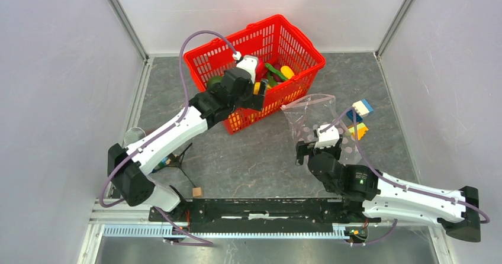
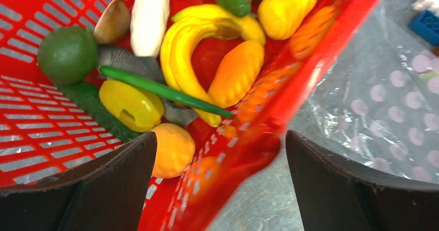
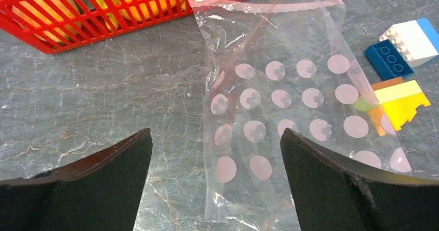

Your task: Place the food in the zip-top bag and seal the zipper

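We see the food (image 2: 182, 49) heaped in the red basket (image 1: 278, 30) by the desk's (image 1: 254, 157) far edge, the zip-top bag (image 3: 279, 101) flat beside it, and left gripper (image 2: 218, 138) and right gripper (image 3: 215, 132) both released, over basket rim and bag.

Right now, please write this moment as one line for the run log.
left gripper: open, over basket rim | right gripper: open, over bag | food: in basket | bag: flat on table, no food inside
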